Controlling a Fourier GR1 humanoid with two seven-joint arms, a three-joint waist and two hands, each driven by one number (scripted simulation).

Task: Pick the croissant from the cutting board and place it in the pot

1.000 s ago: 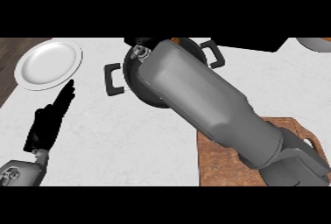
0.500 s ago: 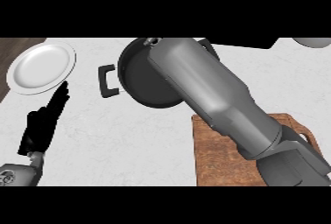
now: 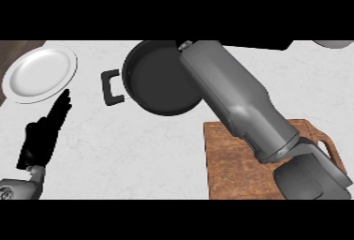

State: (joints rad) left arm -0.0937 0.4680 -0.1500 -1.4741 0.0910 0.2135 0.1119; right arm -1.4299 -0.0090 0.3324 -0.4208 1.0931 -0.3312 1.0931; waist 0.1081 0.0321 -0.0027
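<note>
- A pale, speckled white counter (image 3: 138,159) fills the view, with a strip of darker wood at its top-left corner.
- A round white plate (image 3: 40,74) lies at the counter's upper left.
- A dark grey round pot (image 3: 158,79) with a black side handle sits at top centre.
- A brown wooden cutting board (image 3: 235,173) lies at lower right.
- The grey right forearm (image 3: 235,103) stretches from the board across the pot's rim; its hand is hidden, so its grip cannot be told.
- The croissant is not visible.
- The black left hand (image 3: 45,133) rests at the left, fingers straight, pointing toward the plate.
</note>
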